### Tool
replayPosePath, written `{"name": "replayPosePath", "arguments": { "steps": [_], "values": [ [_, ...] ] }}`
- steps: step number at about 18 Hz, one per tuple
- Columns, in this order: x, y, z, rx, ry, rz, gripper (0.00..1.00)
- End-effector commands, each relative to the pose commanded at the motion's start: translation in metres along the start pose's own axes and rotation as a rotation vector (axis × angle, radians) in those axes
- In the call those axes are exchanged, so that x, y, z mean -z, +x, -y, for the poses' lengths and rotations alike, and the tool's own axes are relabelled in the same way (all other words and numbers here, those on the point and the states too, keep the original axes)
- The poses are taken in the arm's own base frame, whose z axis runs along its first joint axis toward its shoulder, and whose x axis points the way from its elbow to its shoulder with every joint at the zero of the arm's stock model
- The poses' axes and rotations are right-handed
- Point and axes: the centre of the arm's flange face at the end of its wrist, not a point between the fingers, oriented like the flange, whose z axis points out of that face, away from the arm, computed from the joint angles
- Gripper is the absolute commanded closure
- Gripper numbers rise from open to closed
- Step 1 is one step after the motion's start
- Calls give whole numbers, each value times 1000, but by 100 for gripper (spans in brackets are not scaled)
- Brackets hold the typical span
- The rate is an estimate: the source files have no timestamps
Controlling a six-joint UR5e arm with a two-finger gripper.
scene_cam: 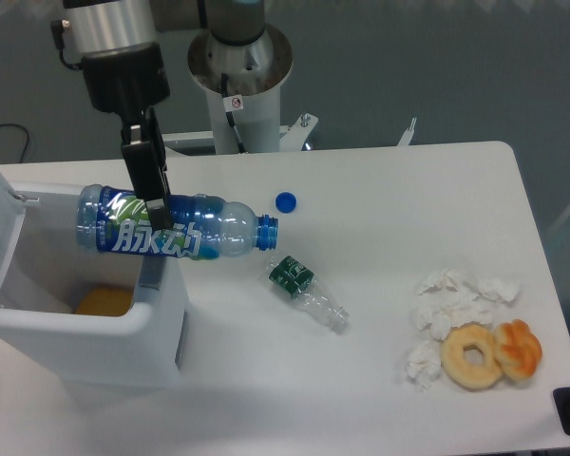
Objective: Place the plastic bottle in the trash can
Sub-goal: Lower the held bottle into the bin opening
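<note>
Your gripper (158,211) is clamped on the plastic bottle (171,235), held sideways over the right wall of the open trash can (85,328). Blue cap (285,201) lies on the table (399,190).

We see the plastic bottle (176,231) lying on its side in the air, large and clear, with a blue label bearing white characters and a patch of green. Its blue neck ring and open, capless mouth point away from the trash can (76,304), tilted slightly down, while its base end hangs over the can's open top near the right wall. The trash can is a white boxy bin, much larger than the bottle, with its lid swung up at the left. Inside it we make out something orange at the bottom.
</note>
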Motion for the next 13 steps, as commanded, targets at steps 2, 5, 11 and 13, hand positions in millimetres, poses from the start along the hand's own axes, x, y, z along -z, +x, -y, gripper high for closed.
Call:
{"name": "replayPosePath", "arguments": {
  "steps": [2, 5, 11, 13],
  "values": [
    [-5, 1, 1, -11, -37, -8, 36],
    [-4, 2, 7, -31, -75, -8, 36],
    [-4, 10, 41, -82, -109, -9, 35],
    [-6, 12, 51, -96, -101, -13, 35]
  ]
}}
